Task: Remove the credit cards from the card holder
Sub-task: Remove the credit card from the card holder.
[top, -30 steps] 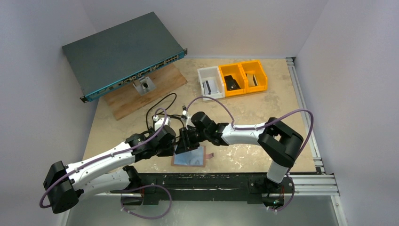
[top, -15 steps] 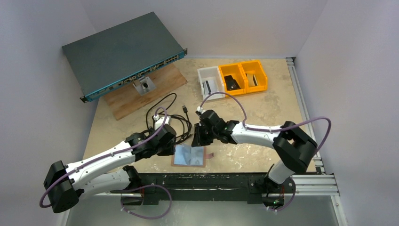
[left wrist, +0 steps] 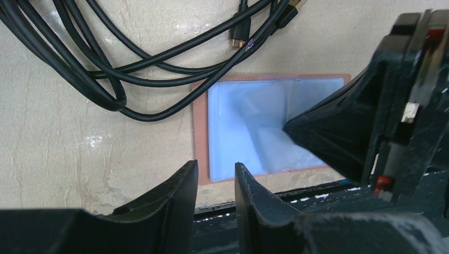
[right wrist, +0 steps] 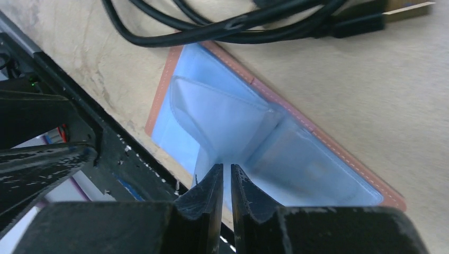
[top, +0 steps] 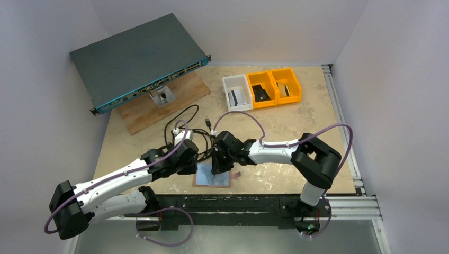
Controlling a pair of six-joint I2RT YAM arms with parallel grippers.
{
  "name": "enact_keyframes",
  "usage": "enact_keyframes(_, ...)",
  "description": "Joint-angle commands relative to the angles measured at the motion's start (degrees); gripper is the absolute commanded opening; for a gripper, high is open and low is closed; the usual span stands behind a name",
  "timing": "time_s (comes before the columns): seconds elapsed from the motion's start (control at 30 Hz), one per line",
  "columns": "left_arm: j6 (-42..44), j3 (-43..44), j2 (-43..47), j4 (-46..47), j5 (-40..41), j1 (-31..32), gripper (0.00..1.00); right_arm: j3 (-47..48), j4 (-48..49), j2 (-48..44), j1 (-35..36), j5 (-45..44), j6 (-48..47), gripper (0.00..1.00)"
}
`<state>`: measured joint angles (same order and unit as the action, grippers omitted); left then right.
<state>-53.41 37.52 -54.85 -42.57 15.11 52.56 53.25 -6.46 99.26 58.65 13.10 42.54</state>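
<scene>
1. The card holder (top: pixel 214 176) lies open at the near edge of the counter (top: pixel 296 121), clear pockets up.
2. The right tool (right wrist: pixel 226 177) is almost pressed together, pinching a clear pocket flap.
3. The left tool (left wrist: pixel 216 180) stands slightly spread above the holder's near left corner, gripping nothing.
4. Black cables (top: pixel 185 127) lie just beyond its far edge.

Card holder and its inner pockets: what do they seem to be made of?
The card holder looks like leather or a leather imitation: a matte pink-brown rim with a row of stitching along the edge. Its pockets look like thin clear plastic film: glossy, pale blue-tinted, creased and lifting where the right gripper pinches a leaf.
</scene>
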Motion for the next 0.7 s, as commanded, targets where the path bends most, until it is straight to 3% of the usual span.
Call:
enact_keyframes(0.0,0.54,1.88,0.60,-0.17,0.14,-0.26,0.31,3.65,1.50,0.97,1.01,2.10,-1.49,0.14)
enact_keyframes(0.47,0.37,1.68,0.52,0.47,-0.85,-0.26,0.30,5.72,1.39,6.73,1.10,3.96,-1.82,0.47)
enact_keyframes(0.67,-0.08,1.52,1.42,0.79,-1.97,-0.26,0.29,6.65,-1.08,9.78,1.11,2.68,-1.57,0.46)
